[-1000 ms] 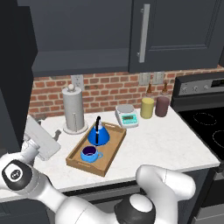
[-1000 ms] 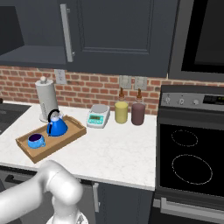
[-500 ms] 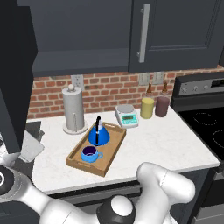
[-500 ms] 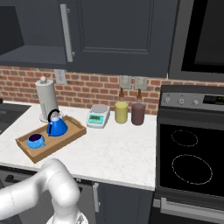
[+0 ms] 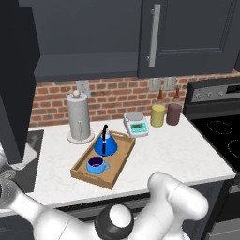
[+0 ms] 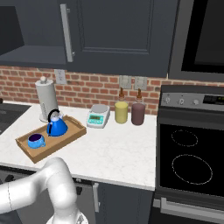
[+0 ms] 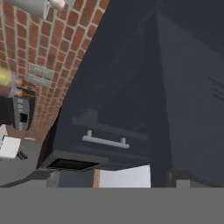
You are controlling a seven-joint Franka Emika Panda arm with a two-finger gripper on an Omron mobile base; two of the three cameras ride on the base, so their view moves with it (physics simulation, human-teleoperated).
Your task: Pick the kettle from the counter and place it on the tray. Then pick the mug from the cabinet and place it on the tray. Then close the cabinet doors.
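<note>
The blue kettle [image 5: 105, 144] [image 6: 57, 127] stands upright at the far end of the wooden tray [image 5: 119, 161] [image 6: 72, 135] on the counter [image 5: 164, 154]. At the tray's near end sits the blue mug [image 5: 96, 165] [image 6: 36, 141]. The cabinet [image 5: 84, 37] is open on its left side, and its left door [image 5: 14, 79] swings out toward me. The right door [image 5: 187, 33] is shut, with its silver bar handle [image 5: 153, 35] [image 7: 105, 141]. My arm reaches far left past the open door. My jaws stand wide with nothing between them, and the hand view looks along the dark cabinet front.
On the counter stand a paper towel roll [image 5: 78, 117], a small scale [image 5: 136, 124], a yellow jar [image 5: 158, 115] and a dark jar [image 5: 174, 114] by the brick wall. A stove [image 6: 192, 148] lies to the right, and a dark sink [image 5: 28, 161] to the left.
My arm has swung further left, and the hand has slid behind the open left door. Kettle, mug and tray have not moved.
</note>
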